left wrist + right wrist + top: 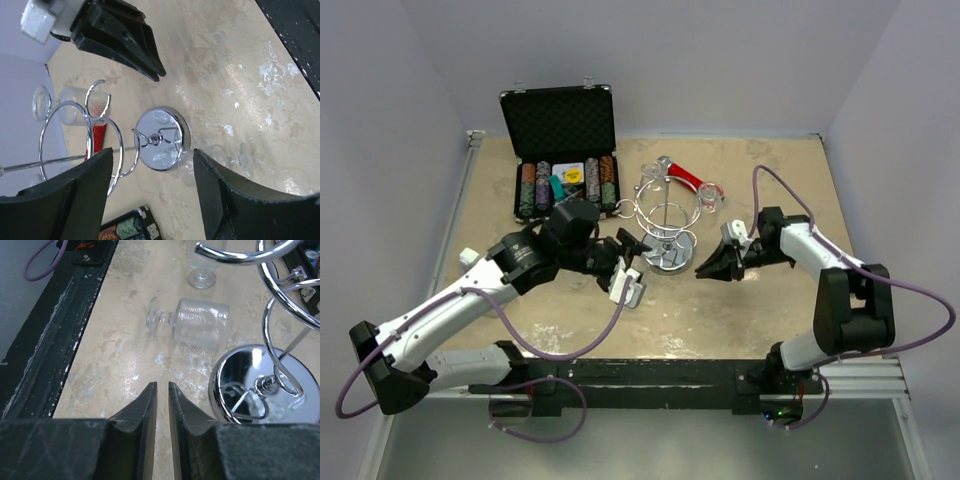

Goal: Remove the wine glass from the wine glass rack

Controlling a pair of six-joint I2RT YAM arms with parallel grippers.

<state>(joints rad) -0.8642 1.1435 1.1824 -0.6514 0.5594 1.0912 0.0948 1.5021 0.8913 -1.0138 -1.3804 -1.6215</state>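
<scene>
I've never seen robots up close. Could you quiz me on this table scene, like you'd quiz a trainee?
1. True or false: the clear wine glass nearest the round base of the shiny chrome wire rack lies on its side.
2. The left gripper is: A) open, holding nothing B) shut on a glass C) shut on the rack.
3. Fill in: the open black case holds rows of poker ____.
Key: 1 true; 2 A; 3 chips.

No legible text or labels anywhere.
</scene>
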